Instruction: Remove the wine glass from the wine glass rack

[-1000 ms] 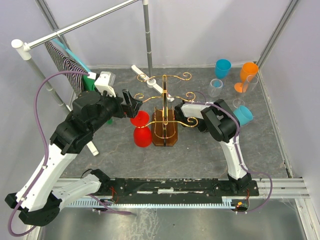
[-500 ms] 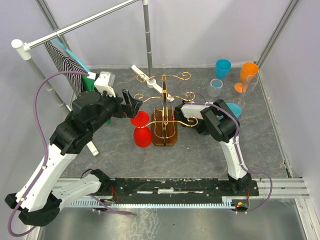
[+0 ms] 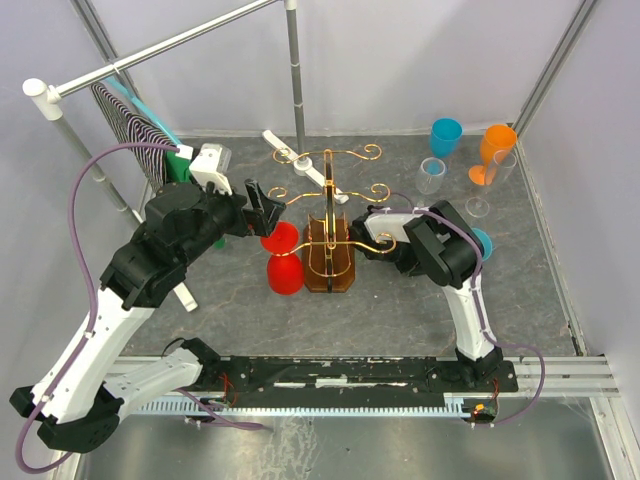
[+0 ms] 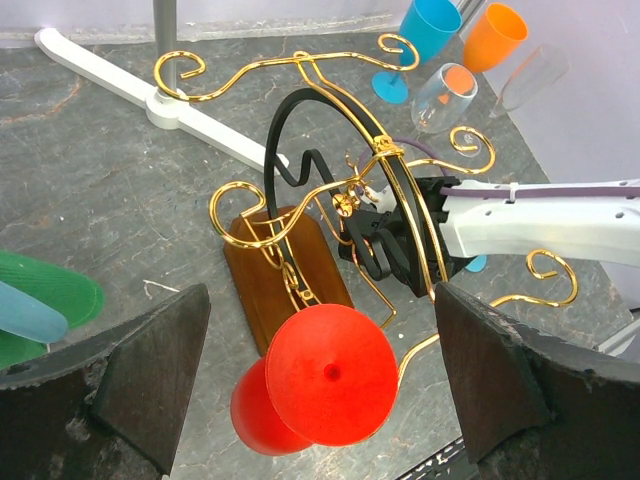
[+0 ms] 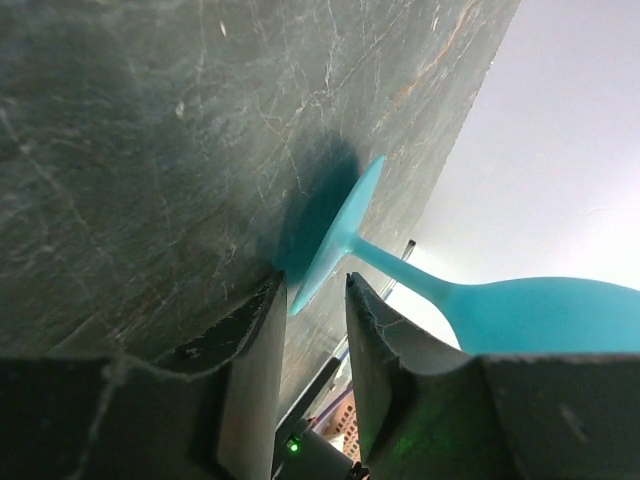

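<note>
The gold wire wine glass rack [image 3: 330,200] stands mid-table on its brown wooden base [image 3: 328,268]. A red wine glass [image 3: 282,255] hangs upside down from a left arm of the rack, foot up. My left gripper [image 3: 265,212] is open just left of the foot. In the left wrist view its fingers [image 4: 150,370] stand wide on either side of the red foot [image 4: 330,373], not touching it. My right gripper [image 3: 368,240] is close against the rack's right side. In the right wrist view its fingers [image 5: 250,350] are a narrow gap apart with nothing between them [image 5: 315,285].
A blue glass [image 5: 480,305] stands on the table beyond the right fingertips, mostly hidden behind the right arm from above [image 3: 484,240]. Blue [image 3: 445,135], orange [image 3: 495,150] and clear [image 3: 431,175] glasses stand back right. A grey pole frame with striped cloth [image 3: 135,125] is at the left.
My right arm has shifted a little nearer, and now covers most of the blue glass behind it. The left arm and the red glass have not moved.
</note>
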Tool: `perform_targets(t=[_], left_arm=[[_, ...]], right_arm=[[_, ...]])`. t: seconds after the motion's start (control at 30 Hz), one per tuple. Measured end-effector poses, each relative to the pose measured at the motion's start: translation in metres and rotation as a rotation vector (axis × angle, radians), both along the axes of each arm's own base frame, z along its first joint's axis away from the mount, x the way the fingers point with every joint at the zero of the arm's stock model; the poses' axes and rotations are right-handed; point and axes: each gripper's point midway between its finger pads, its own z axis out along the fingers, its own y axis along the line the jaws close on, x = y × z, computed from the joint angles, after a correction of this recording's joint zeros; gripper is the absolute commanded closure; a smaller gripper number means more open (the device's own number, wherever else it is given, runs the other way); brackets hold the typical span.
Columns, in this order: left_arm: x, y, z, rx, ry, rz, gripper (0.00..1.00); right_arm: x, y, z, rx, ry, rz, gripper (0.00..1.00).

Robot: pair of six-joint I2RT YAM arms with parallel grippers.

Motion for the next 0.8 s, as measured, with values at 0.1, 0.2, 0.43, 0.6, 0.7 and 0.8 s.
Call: perform_targets(t=[0.1,0.2,0.43,0.6,0.7,0.8], left_arm=[[0.000,0.000,-0.001,0.000,0.002,-0.003,0.01],[0.000,-0.001,-0.001,0.001,0.003,-0.003,0.01],[0.000,-0.001,-0.001,0.000,0.001,-0.003,0.01],[0.001,-0.002,-0.001,-0.001,0.000,-0.004,0.01],[0.002,-0.003,-0.002,-0.003,-0.002,-0.005,0.01],[0.004,-0.004,-0.003,-0.001,0.001,-0.006,0.01]], right_arm=[[-0.002,-0.001,0.001,0.009,-0.001,0.000,0.56],[-0.005,-0.002,0.003,0.017,0.003,0.001,0.49],[-0.012,-0.004,0.006,0.036,0.014,0.017,0.46],[-0.016,-0.004,0.006,0.050,0.024,0.027,0.45],[-0.018,-0.004,0.006,0.054,0.028,0.034,0.44],[-0.021,-0.002,0.006,0.072,0.037,0.038,0.44]])
